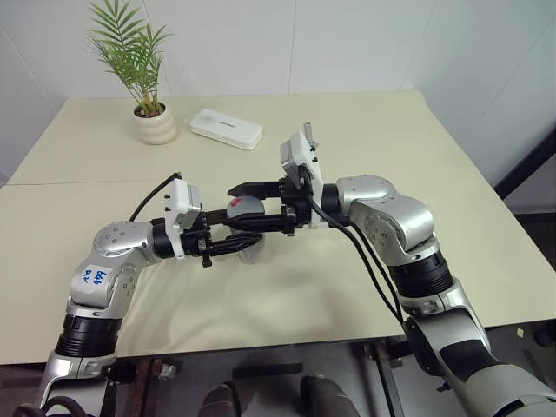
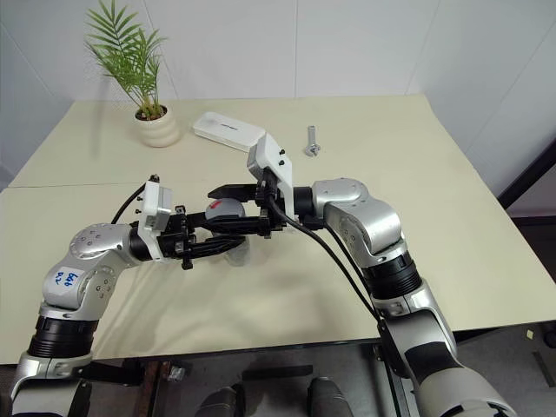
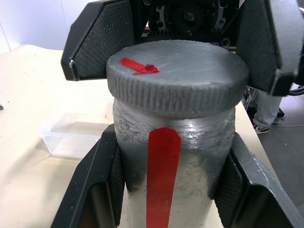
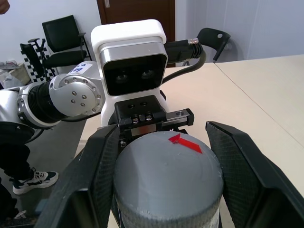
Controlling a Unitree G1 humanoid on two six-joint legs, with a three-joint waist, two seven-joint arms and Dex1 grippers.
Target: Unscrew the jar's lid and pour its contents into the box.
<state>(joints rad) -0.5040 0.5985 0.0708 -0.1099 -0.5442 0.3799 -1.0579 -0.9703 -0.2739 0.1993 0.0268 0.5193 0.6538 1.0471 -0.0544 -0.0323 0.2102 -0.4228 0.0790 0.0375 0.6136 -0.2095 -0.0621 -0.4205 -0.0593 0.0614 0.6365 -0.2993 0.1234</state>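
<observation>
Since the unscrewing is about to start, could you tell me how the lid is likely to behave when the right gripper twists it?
The lid has a ribbed edge, so the right gripper, shut on it with textured pads, probably won't slip. It looks stiff and unlikely to deform. Once free it is probably light, and being round could roll if dropped. The left gripper clamps the jar.

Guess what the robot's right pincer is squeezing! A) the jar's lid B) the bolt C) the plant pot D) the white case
A: the right pincer has its black fingers on both sides of the grey lid, while the left pincer holds the jar below.
</observation>
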